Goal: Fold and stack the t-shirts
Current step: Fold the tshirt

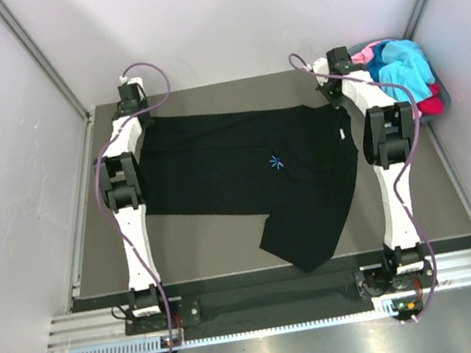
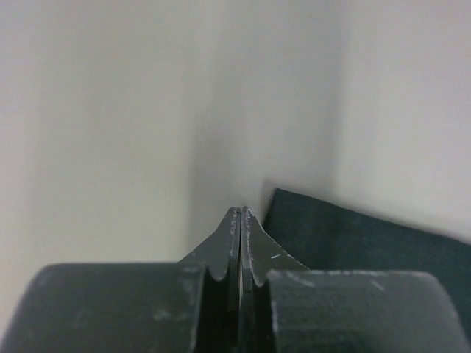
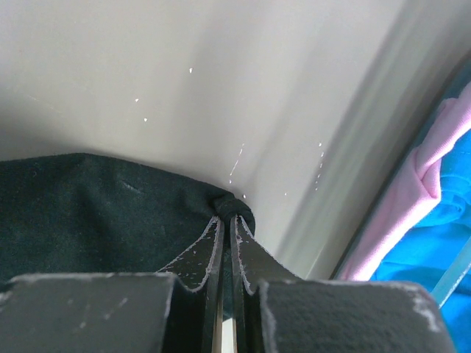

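A black t-shirt [image 1: 233,163] with a small blue logo lies spread across the dark table, one sleeve hanging toward the front edge. My right gripper [image 1: 334,64] is at the back right and is shut on a bunched corner of the shirt [image 3: 88,213], which shows pinched at the fingertips in the right wrist view [image 3: 227,217]. My left gripper [image 1: 130,93] is at the back left corner, facing the white wall. Its jaws [image 2: 241,212] are shut with nothing seen between them. Dark fabric [image 2: 353,243] lies just right of the tips, apart from them.
A bin of pink, blue and red shirts [image 1: 402,69] stands at the back right corner, and it also shows in the right wrist view [image 3: 434,176]. White walls close in the table [image 1: 210,243] on three sides. Purple cables run along both arms.
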`<action>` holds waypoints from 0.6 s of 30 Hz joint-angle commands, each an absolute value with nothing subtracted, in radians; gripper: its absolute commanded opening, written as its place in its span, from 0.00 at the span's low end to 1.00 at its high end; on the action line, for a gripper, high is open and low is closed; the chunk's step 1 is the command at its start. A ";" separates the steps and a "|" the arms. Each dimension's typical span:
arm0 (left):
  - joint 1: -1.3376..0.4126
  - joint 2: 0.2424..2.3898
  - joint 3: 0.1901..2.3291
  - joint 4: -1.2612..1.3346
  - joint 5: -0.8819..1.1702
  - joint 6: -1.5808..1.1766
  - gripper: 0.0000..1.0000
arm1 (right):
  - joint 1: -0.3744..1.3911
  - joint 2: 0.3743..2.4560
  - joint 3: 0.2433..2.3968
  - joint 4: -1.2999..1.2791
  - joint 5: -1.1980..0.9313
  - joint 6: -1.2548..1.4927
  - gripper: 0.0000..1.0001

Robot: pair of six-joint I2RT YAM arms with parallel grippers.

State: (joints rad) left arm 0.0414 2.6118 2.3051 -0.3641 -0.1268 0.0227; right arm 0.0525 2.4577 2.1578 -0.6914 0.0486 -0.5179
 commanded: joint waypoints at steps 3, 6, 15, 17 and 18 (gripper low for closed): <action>0.048 2.580 2.322 -0.255 -0.248 0.043 0.00 | 0.067 2.448 2.149 -0.650 0.060 -0.523 0.01; 0.046 2.560 2.324 -0.218 -0.290 0.045 0.05 | 0.067 2.445 2.148 -0.652 0.058 -0.520 0.01; 0.046 2.531 2.306 -0.330 -0.077 -0.040 0.39 | 0.067 2.439 2.140 -0.658 0.054 -0.518 0.00; 0.044 2.540 2.295 -0.362 -0.051 -0.063 0.40 | 0.067 2.434 2.135 -0.658 0.054 -0.523 0.00; 0.044 2.545 2.293 -0.371 -0.031 -0.070 0.39 | 0.067 2.433 2.132 -0.658 0.055 -0.525 0.00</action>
